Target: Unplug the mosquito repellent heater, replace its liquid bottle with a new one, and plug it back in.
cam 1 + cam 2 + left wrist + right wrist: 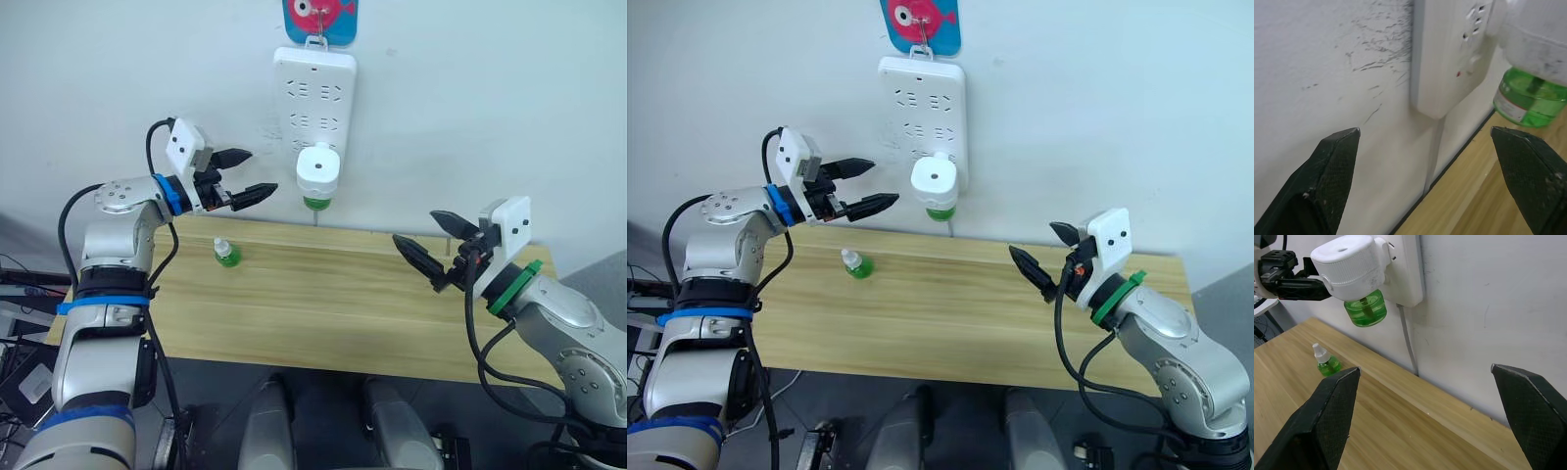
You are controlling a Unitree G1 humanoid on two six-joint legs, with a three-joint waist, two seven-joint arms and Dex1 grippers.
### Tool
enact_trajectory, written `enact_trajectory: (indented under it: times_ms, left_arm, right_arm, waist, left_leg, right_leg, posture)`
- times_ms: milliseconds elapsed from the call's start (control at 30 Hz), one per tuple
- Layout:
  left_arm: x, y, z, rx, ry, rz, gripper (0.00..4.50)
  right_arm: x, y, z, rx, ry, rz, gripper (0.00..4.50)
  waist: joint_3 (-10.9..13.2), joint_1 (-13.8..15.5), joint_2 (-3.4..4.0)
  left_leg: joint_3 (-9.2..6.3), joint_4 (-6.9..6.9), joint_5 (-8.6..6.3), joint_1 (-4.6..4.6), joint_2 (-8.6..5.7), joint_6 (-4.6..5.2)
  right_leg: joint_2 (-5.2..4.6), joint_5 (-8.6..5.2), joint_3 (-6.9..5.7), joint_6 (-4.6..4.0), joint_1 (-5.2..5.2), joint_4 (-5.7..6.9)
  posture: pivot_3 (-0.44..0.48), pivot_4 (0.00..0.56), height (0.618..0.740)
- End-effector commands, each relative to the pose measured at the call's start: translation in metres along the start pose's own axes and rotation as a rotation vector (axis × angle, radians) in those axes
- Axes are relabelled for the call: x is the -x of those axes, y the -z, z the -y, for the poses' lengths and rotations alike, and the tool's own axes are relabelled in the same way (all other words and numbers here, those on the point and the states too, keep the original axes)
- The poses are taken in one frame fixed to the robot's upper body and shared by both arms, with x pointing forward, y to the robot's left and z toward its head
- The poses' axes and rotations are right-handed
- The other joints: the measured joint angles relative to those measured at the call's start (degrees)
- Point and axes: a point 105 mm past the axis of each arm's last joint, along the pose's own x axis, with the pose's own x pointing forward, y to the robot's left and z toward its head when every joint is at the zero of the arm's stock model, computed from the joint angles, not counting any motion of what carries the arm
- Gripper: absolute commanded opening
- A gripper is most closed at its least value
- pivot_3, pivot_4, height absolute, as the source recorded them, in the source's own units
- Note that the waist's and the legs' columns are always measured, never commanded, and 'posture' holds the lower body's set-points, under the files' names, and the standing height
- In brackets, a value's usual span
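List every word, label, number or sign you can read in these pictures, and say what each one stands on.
No text can be read.
Label on the green bottle under the mosquito repellent heater: too blurred to read.
Fish picture above the power strip: a cartoon fish, no words visible.
Spare bottle on the table: too small to tell.

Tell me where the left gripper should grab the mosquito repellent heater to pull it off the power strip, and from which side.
Probably grip the white ribbed body of the mosquito repellent heater, not the green bottle beneath it. It juts from the power strip, so its flanks are exposed. The left gripper, open and level beside it, should close across them from the robot's left.
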Motion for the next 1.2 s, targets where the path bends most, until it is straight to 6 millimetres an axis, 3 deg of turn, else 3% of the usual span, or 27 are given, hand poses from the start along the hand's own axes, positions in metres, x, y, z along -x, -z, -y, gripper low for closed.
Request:
enact_trajectory:
  times_ms: [33, 100, 200, 267, 300, 433, 667, 1133, 1200]
  left_arm:
    - [-0.009, -0.009, -0.003, -0.049, 0.029, 0.018, 4.50]
    - [-0.015, -0.009, -0.003, -0.049, 0.050, 0.018, 4.50]
    - [-0.025, -0.011, -0.003, -0.050, 0.074, 0.024, 4.50]
    - [-0.031, -0.014, -0.003, -0.053, 0.087, 0.030, 4.50]
    - [-0.034, -0.016, -0.003, -0.053, 0.098, 0.035, 4.50]
    - [-0.045, -0.025, 0.000, -0.050, 0.138, 0.058, 4.50]
    - [-0.051, -0.041, 0.004, -0.057, 0.194, 0.091, 4.50]
    - [-0.051, -0.081, -0.004, -0.090, 0.202, 0.166, 4.50]
    - [-0.049, -0.080, -0.004, -0.091, 0.208, 0.160, 4.11]
  right_arm:
    - [0.000, -0.016, -0.008, 0.020, -0.013, 0.051, 4.47]
    - [-0.002, -0.019, -0.010, 0.017, -0.011, 0.059, 4.47]
    - [-0.004, -0.024, -0.011, 0.032, 0.007, 0.077, 4.47]
    - [-0.004, -0.025, -0.013, 0.030, 0.011, 0.081, 4.47]
    - [-0.004, -0.026, -0.014, 0.027, 0.012, 0.084, 4.47]
    - [-0.005, -0.028, -0.019, 0.015, 0.012, 0.095, 4.47]
    - [-0.004, -0.027, -0.024, 0.000, 0.024, 0.090, 4.47]
    - [-0.006, -0.027, -0.023, -0.005, 0.025, 0.089, 4.47]
    - [-0.005, -0.026, -0.023, -0.005, 0.026, 0.087, 4.50]
  waist:
    - [0.1, 0.0, 0.01]
    - [0.2, 0.5, -0.12]
    - [0.3, 2.3, -0.43]
    - [0.6, 2.6, -0.46]
    - [0.7, 2.5, -0.43]
    - [1.1, 1.4, -0.44]
    - [1.4, 1.2, -0.14]
    - [1.8, 1.1, 0.20]
    - [1.9, 1.0, 0.30]
  left_leg:
    - [-0.06, 0.01, 0.00, 0.00, -0.01, 0.00]
    - [0.26, 0.13, -0.01, 0.11, 0.16, -0.01]
    - [3.11, -0.06, -0.02, 0.92, 1.16, 0.00]
    - [3.74, -0.07, -0.12, 1.25, 1.23, 0.15]
    - [3.34, -0.22, -0.13, 1.01, 0.97, 0.18]
    - [2.84, 0.04, 0.12, 0.62, 0.68, 0.61]
    - [1.77, 0.13, 0.29, -0.22, -0.06, 0.92]
    - [0.48, 0.38, 0.49, -1.07, -0.18, 0.79]
    - [0.22, 0.51, 0.50, -1.19, -0.17, 0.78]
  right_leg:
    - [0.00, 0.00, -0.04, 0.00, 0.02, 0.00]
    - [0.05, 0.02, 0.11, -0.06, -0.15, 0.00]
    - [0.61, 0.72, 2.20, -0.68, -1.18, -0.02]
    - [1.05, 0.77, 3.40, -0.94, -1.45, -0.10]
    - [1.01, 0.83, 3.44, -0.80, -1.08, -0.15]
    - [0.92, 0.75, 3.39, -0.26, -0.53, -1.11]
    - [0.26, 1.13, 2.38, 0.49, -0.58, -0.99]
    - [0.30, 1.02, 1.25, 0.71, -0.63, -0.92]
    - [0.30, 1.02, 0.95, 0.71, -0.60, -0.90]
  posture:
    - [-0.114, 0.357, 0.740]
    - [-0.124, 0.360, 0.740]
    - [-0.146, 0.369, 0.740]
    - [-0.158, 0.373, 0.740]
    - [-0.166, 0.375, 0.740]
    - [-0.187, 0.383, 0.740]
    - [-0.215, 0.395, 0.740]
    - [-0.197, 0.388, 0.740]
    - [-0.198, 0.386, 0.740]
